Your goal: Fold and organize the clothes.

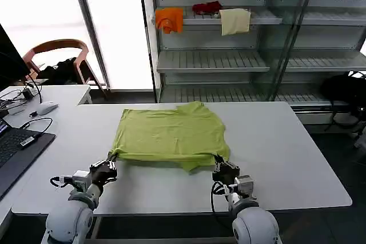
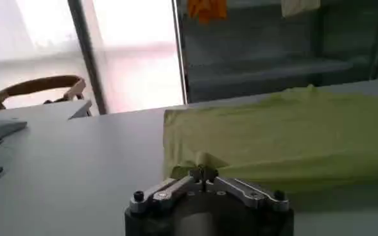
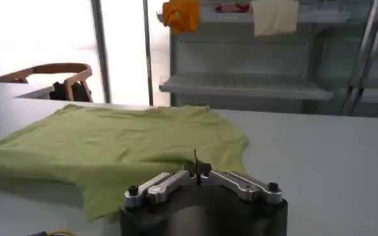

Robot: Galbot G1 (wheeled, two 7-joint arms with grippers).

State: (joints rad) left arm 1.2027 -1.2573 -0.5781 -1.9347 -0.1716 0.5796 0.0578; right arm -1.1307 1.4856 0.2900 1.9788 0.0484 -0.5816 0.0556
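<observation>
The lime yellow-green T-shirt [image 1: 168, 134] lies spread on the white table [image 1: 286, 152], its near edge doubled over. My left gripper [image 1: 110, 162] is shut on the shirt's near left corner, and the cloth [image 2: 272, 138] bunches at the closed fingertips of that gripper [image 2: 202, 172]. At the near right corner my right gripper [image 1: 219, 164] is likewise shut on the shirt. From that wrist the shirt [image 3: 118, 144] stretches away from the closed right gripper [image 3: 197, 170]. No printed graphic shows on the upper side.
A laptop [image 1: 14, 147], a mouse [image 1: 46, 107] and cables sit on the left desk, with a chair [image 1: 57, 50] behind. Metal shelves [image 1: 229, 58] at the back hold orange [image 1: 169, 19], dark red [image 1: 206, 7] and cream [image 1: 235, 21] garments. A black bag [image 1: 346, 92] lies at right.
</observation>
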